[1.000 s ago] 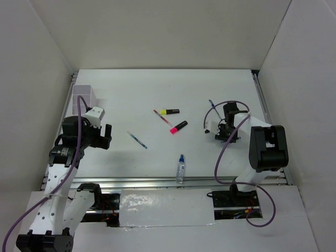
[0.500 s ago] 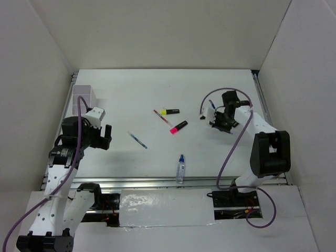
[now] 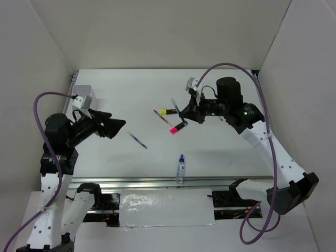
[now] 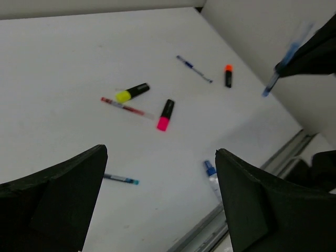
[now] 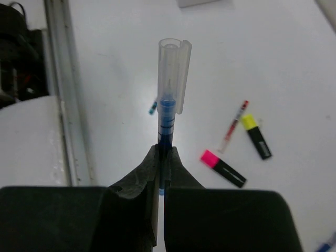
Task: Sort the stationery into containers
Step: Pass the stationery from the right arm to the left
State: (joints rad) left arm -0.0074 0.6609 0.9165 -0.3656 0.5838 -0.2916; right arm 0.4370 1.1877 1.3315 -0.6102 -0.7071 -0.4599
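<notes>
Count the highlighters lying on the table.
3: yellow-capped highlighter mid-table beside the red pen; pink-capped highlighter just nearer the arms; orange-capped highlighter further right, seen only by the left wrist camera. Others may be hidden.

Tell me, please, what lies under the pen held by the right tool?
In the top view the pen crosses the yellow highlighter's black end, with its lower end over the pink highlighter's black end. The tool hides whatever is directly beneath it.

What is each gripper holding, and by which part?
Right gripper pinches a blue pen by the barrel, opposite its clear cap; left gripper open, empty.
</notes>
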